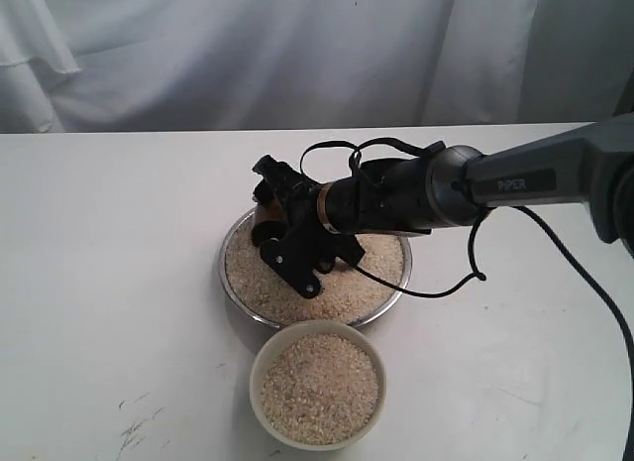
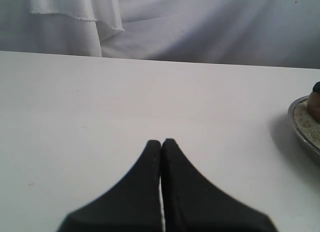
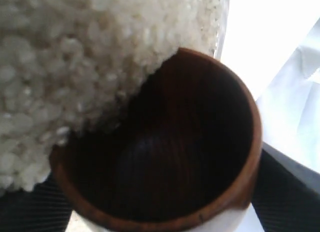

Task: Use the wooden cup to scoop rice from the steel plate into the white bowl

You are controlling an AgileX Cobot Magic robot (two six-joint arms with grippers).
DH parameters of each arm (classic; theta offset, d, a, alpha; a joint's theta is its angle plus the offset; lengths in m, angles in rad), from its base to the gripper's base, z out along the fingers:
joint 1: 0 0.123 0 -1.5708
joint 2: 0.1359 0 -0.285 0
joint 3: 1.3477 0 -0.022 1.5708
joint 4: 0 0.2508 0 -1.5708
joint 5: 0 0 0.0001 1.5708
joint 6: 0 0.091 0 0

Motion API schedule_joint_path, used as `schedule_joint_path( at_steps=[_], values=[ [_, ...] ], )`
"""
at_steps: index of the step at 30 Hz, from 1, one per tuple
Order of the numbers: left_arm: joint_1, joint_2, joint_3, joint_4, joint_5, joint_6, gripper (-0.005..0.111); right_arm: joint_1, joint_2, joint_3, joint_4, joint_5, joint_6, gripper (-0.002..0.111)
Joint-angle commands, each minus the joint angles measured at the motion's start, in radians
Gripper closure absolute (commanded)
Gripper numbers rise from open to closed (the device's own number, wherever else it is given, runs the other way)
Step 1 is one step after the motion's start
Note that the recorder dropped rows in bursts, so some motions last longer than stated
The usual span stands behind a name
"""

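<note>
Right gripper is clamped around the wooden cup, holding it tipped on its side at the far left of the steel plate, with its mouth pushed into the rice. Left gripper is closed and empty, off to the plate's side. Just in front of the plate sits the white bowl, nearly full of grains. Likely trouble: another cupful could overflow the bowl, lifting the cup while tilted would scatter grains on the table, and a sideways push might shove the plate.
</note>
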Motion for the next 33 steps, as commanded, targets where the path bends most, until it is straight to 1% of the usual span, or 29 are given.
schedule_joint_path(
  at_steps=[1, 14, 18, 21, 24, 26, 28, 30, 33],
  values=[
    [0.002, -0.004, 0.005, 0.001, -0.013, -0.001, 0.107, 0.008, -0.012, 0.033, 0.007, 0.075, 0.05, 0.108],
    [0.002, -0.004, 0.005, 0.001, -0.013, -0.001, 0.107, 0.01, -0.014, 0.033, 0.116, 0.223, 0.054, 0.108],
    [0.002, -0.004, 0.005, 0.001, -0.013, -0.001, 0.107, 0.012, -0.016, 0.033, 0.224, 0.287, -0.023, 0.108],
    [0.002, -0.004, 0.005, 0.001, -0.013, -0.001, 0.107, 0.012, -0.02, 0.033, 0.392, 0.321, -0.181, 0.108],
    [0.002, -0.004, 0.005, 0.001, -0.013, -0.001, 0.107, 0.012, -0.032, 0.033, 0.619, 0.384, -0.396, 0.108],
    [0.002, -0.004, 0.005, 0.001, -0.013, -0.001, 0.107, 0.012, -0.043, 0.033, 0.805, 0.449, -0.567, 0.108],
    [0.002, -0.004, 0.005, 0.001, -0.013, -0.001, 0.107, 0.01, -0.055, 0.029, 0.949, 0.507, -0.686, 0.108],
    [0.002, -0.004, 0.005, 0.001, -0.013, -0.001, 0.107, 0.007, -0.057, 0.021, 1.046, 0.556, -0.759, 0.108],
    [0.002, -0.004, 0.005, 0.001, -0.013, -0.001, 0.107, 0.001, -0.057, 0.002, 1.097, 0.602, -0.775, 0.108]
  ],
)
